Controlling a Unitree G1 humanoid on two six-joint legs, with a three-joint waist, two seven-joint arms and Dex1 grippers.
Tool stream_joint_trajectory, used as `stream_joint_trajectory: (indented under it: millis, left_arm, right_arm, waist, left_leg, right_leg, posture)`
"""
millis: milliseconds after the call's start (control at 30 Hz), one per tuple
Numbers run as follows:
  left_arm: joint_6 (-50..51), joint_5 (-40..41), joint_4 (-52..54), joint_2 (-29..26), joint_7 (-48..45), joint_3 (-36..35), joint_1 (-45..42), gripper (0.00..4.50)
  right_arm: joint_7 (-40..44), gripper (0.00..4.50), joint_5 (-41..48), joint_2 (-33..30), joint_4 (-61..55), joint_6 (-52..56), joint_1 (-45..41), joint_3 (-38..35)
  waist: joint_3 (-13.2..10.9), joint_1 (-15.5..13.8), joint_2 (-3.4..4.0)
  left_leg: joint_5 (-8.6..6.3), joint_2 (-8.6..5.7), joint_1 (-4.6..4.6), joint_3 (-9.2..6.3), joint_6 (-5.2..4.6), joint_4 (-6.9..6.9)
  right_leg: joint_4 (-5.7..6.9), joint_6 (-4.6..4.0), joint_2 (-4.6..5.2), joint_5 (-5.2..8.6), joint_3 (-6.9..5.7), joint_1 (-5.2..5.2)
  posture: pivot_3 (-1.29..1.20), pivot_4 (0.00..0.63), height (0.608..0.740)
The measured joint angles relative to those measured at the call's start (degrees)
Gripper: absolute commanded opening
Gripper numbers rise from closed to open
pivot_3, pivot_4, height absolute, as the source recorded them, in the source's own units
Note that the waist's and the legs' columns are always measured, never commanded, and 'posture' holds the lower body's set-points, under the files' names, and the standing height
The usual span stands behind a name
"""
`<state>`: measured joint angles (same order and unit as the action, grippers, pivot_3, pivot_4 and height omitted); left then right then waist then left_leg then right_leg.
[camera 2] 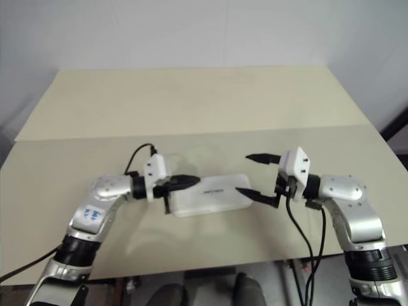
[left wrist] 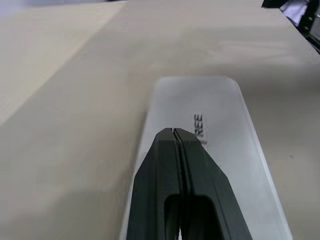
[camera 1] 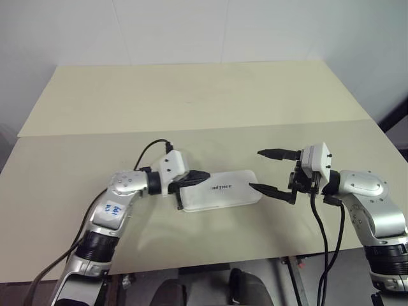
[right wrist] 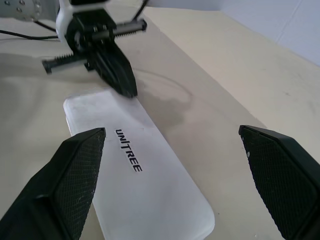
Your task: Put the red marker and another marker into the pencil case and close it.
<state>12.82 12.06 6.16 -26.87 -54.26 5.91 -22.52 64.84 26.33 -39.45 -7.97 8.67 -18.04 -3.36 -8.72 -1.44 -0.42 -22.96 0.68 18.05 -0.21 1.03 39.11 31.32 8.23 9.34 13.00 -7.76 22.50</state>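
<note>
White, rounded, hard-plastic pencil case [camera 1: 220, 189] lies shut and flat on the beige tabletop [camera 1: 191, 102], nearer its front edge than its back, about midway between the side edges; no marker shows on the tabletop, so both are presumably inside. The left gripper [camera 1: 199, 176], fingers pressed together and empty, sits over the case's left end, at or just above the lid; the right gripper [camera 1: 273, 172] stands wide open just beside the right end, one finger near that corner. If the lid is not fully latched, lifting the left gripper could let it spring up; a push from the right finger could slide the case.
</note>
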Motion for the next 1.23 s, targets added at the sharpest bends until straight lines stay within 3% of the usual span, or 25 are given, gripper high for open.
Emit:
stream_joint_trajectory:
  millis: [100, 333, 533, 800, 1000, 1233]
  left_arm:
    - [-1.0, 2.8, 0.5, -2.2, -1.7, -2.8, 3.2, 0.04]
    - [-1.5, 8.7, 3.0, -8.0, -6.5, -8.5, 11.1, 2.37]
    - [-4.0, 11.1, 2.7, -9.3, -8.2, -11.7, 11.9, 4.43]
    - [-8.8, 11.1, -0.3, -9.5, -7.9, -13.6, 7.0, 4.49]
    - [-9.0, 11.1, -0.3, -9.5, -8.1, -12.8, 5.1, 4.49]
    - [-6.6, 11.3, 2.5, -11.7, -7.1, -14.2, 12.8, 4.49]
  right_arm:
    - [1.2, 4.5, -0.3, 0.0, 1.1, -0.1, -1.3, 0.6]
    - [4.2, 4.5, -0.4, -0.9, 3.8, -0.4, -3.5, 0.6]
    - [6.3, 4.5, -0.4, -2.6, 6.2, -1.4, -5.0, 0.6]
    - [7.7, 4.5, -0.7, -5.2, 11.2, -4.0, -4.7, -2.4]
    - [6.4, 4.5, -0.9, -6.1, 11.9, -6.1, 2.4, -6.6]
    - [3.7, 4.5, -1.3, -6.1, 11.9, -8.6, 8.2, -9.8]
  waist:
    - [0.0, 0.0, 0.03]
    - [-0.1, 0.1, 0.15]
    - [-0.1, 0.1, 0.14]
    - [-0.1, 0.1, 0.14]
    - [-0.1, 0.0, 0.13]
    - [-0.1, 0.7, 0.15]
  left_leg:
    - [0.0, 0.0, 0.01, 0.0, 0.0, 0.0]
    - [-0.01, 0.02, 0.0, 0.01, 0.0, -0.04]
    - [-0.02, 0.01, 0.01, 0.01, 0.01, -0.04]
    - [-0.02, 0.02, 0.0, 0.06, 0.01, -0.06]
    - [-0.02, 0.02, 0.01, 0.13, 0.01, -0.06]
    - [-0.02, 0.11, -0.06, 0.2, 0.02, -0.11]
  right_leg:
    - [-0.02, 0.0, 0.0, 0.0, 0.0, 0.0]
    - [-0.04, 0.0, 0.0, 0.0, 0.0, 0.01]
    - [-0.04, 0.0, 0.0, 0.0, 0.0, 0.0]
    - [-0.05, 0.0, 0.0, 0.0, -0.03, 0.01]
    - [-0.11, 0.01, 0.0, -0.01, -0.03, -0.01]
    - [-0.1, 0.02, -0.04, -0.01, 0.02, -0.01]
  posture:
    - [0.0, 0.15, 0.74]
    - [0.0, 0.15, 0.74]
    - [0.0, 0.15, 0.74]
    - [0.0, 0.15, 0.74]
    - [0.0, 0.15, 0.74]
    - [0.0, 0.15, 0.74]
